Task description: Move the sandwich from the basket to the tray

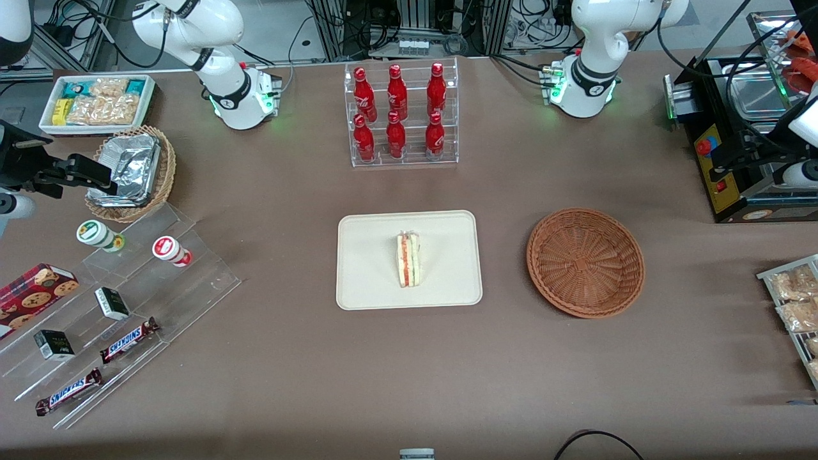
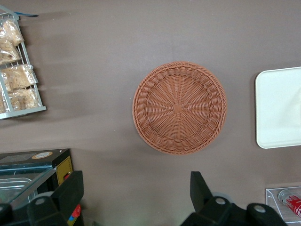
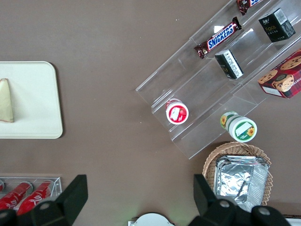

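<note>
The sandwich (image 1: 408, 259), a white wedge with orange-red and green layers, stands on edge in the middle of the cream tray (image 1: 370, 275). Its end also shows in the right wrist view, sandwich (image 3: 5, 101) on tray (image 3: 35, 99). The reddish-brown basket (image 1: 585, 262) sits empty beside the tray, toward the working arm's end of the table. In the left wrist view my gripper (image 2: 136, 179) hangs high over the bare table, open wide with nothing between its fingers (image 2: 75, 181). It is a little farther from the front camera than the basket (image 2: 179, 107). An edge of the tray (image 2: 280, 108) shows there too.
A clear rack of red bottles (image 1: 401, 115) stands farther back than the tray. A black machine (image 1: 735, 140) and a wire rack of snack bags (image 1: 792, 306) sit at the working arm's end. Acrylic steps with snacks (image 1: 128, 306) and a foil-filled tan basket (image 1: 131, 172) lie toward the parked arm's end.
</note>
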Motion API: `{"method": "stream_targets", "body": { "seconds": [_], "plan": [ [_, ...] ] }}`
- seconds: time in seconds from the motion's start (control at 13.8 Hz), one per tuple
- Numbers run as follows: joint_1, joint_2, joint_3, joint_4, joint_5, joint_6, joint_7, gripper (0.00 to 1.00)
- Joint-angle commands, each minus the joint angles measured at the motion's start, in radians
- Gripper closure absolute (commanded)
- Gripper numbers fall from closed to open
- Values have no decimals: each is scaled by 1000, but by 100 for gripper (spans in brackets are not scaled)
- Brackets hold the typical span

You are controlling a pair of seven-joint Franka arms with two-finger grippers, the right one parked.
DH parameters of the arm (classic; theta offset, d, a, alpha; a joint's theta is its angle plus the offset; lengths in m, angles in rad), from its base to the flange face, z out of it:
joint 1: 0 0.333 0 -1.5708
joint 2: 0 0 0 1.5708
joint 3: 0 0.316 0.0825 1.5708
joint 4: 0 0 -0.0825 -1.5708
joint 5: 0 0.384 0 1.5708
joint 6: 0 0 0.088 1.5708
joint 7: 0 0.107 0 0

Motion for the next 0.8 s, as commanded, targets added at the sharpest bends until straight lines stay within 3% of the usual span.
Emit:
{"method": "stream_targets", "body": {
  "seconds": [0.0, 0.73],
  "plan": [
    [-18, -5, 13, 6, -8, 0, -2, 0],
    [-29, -8, 19, 0, -36, -53, -77, 0]
  ]
}}
